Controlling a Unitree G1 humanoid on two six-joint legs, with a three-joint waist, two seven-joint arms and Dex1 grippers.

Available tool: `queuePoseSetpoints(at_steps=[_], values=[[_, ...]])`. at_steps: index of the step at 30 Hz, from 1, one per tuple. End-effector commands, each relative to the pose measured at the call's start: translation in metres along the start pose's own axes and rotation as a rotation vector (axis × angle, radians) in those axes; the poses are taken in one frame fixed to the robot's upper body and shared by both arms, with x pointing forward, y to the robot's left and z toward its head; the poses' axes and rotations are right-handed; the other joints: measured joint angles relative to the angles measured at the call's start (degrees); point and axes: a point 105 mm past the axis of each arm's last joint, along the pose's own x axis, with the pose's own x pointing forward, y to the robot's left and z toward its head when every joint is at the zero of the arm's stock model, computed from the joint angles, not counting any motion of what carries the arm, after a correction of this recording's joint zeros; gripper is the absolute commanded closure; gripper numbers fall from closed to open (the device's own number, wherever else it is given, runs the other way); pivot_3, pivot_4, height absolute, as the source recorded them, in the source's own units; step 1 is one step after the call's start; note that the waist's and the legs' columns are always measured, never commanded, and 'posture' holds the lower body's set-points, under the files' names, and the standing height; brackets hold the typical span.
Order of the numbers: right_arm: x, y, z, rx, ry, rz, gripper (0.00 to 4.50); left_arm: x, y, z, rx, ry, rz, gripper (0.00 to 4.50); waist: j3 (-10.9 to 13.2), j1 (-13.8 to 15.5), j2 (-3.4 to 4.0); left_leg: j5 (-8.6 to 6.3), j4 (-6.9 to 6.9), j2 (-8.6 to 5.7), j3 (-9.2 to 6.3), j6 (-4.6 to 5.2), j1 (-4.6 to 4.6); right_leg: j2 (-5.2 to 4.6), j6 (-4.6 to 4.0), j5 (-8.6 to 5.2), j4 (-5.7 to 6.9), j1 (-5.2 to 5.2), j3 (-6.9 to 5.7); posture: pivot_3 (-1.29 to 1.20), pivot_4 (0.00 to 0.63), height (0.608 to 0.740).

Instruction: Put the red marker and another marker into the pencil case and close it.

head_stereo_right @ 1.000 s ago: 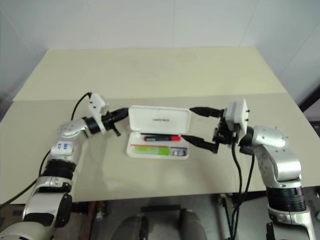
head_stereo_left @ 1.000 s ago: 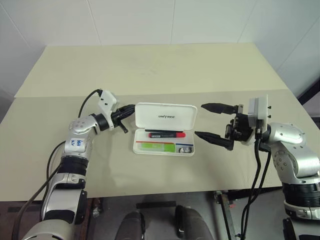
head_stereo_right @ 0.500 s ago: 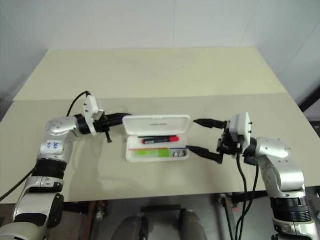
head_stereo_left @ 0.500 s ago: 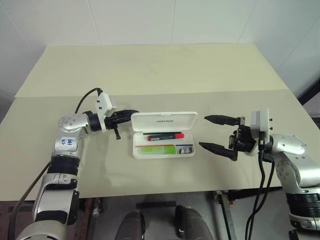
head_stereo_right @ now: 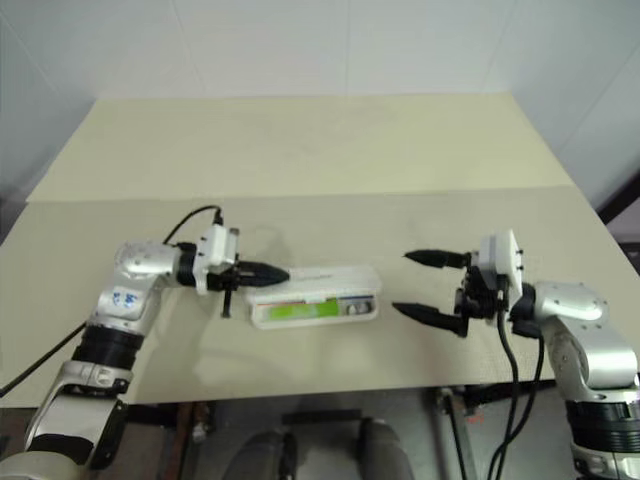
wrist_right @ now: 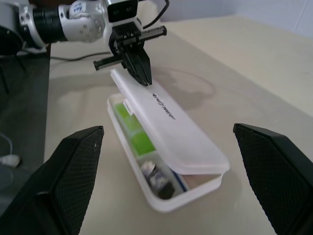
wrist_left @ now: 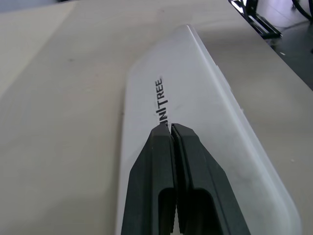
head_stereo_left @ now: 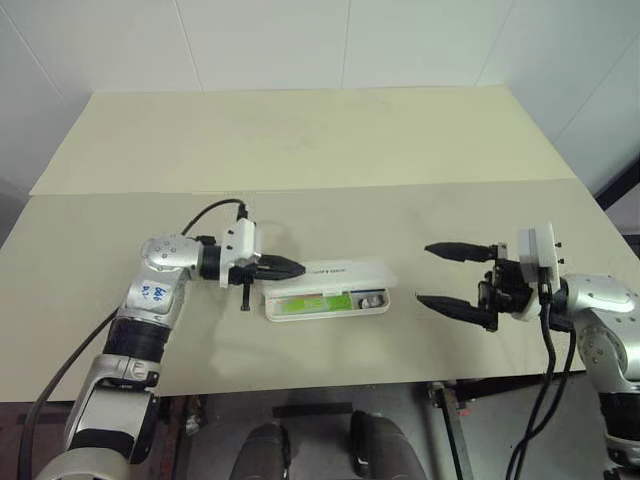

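The white pencil case (head_stereo_left: 328, 303) lies on the table in front of me, its lid (head_stereo_left: 345, 272) tipped down almost flat with a narrow gap left at the front. My left gripper (head_stereo_left: 297, 268) is shut, and its tips (wrist_left: 170, 130) rest on the lid beside the dark UNITREE lettering. Through the gap shows the light green marker (wrist_right: 141, 145). The red marker is hidden under the lid. My right gripper (head_stereo_left: 424, 273) hangs open and holds nothing, a short way right of the case.
The beige table (head_stereo_left: 300, 150) runs far back, with a seam (head_stereo_left: 400, 185) across its middle. Its front edge (head_stereo_left: 300, 390) is close below the case. A black cable (head_stereo_left: 205, 212) loops from my left wrist. Small dark items (wrist_right: 159, 180) sit in the case's end compartment.
My left gripper has swung right and toward me, taking the lid from upright down to nearly flat. My right gripper has drawn back to the right and sunk a little.
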Motion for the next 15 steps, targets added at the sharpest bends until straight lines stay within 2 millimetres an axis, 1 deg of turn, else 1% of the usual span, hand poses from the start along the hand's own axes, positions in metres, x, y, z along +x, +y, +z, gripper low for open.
queuePoseSetpoints(at_steps=[1, 5, 8, 11, 15], values=[[-0.008, -0.002, 0.001, -0.040, 0.040, 0.015, 0.00, 0.000, -0.006, -0.003, 0.012, 0.057, -0.020, 4.48, 0.0, 0.0, 0.00, 0.00, 0.02, 0.00, 0.00, 0.00, 0.01, 0.00, 0.00, 0.00, 0.02, 0.01, 0.00, 0.00, 0.150, 0.740], [-0.010, -0.003, -0.004, -0.055, 0.082, 0.039, 0.00, 0.002, -0.008, -0.013, -0.015, 0.112, -0.011, 4.48, 0.0, 0.0, 0.00, 0.00, 0.10, 0.02, -0.02, 0.00, 0.02, 0.02, -0.01, 0.00, 0.08, 0.02, 0.01, 0.00, 0.150, 0.740], [-0.007, -0.003, -0.007, -0.055, 0.086, 0.051, 0.00, 0.003, -0.010, -0.026, -0.046, 0.166, 0.002, 4.48, 0.0, 0.0, 0.00, 0.00, 0.14, 0.01, -0.03, 0.00, 0.02, 0.01, -0.01, 0.00, 0.10, 0.03, 0.03, 0.00, 0.150, 0.740], [-0.003, -0.003, -0.008, -0.058, 0.084, 0.061, 0.00, 0.004, -0.013, -0.038, -0.040, 0.236, -0.005, 4.48, 0.0, 0.0, 0.01, 0.00, 0.19, 0.02, -0.05, 0.00, 0.04, 0.00, -0.01, 0.00, 0.11, 0.07, 0.02, 0.00, 0.150, 0.740], [0.002, -0.004, -0.007, -0.063, 0.072, 0.068, 0.00, 0.008, -0.015, -0.044, -0.035, 0.288, -0.008, 4.48, 0.0, 0.0, 0.02, 0.00, 0.39, 0.03, -0.06, 0.00, 0.10, -0.02, -0.03, 0.01, 0.31, 0.11, 0.04, 0.00, 0.150, 0.740]])
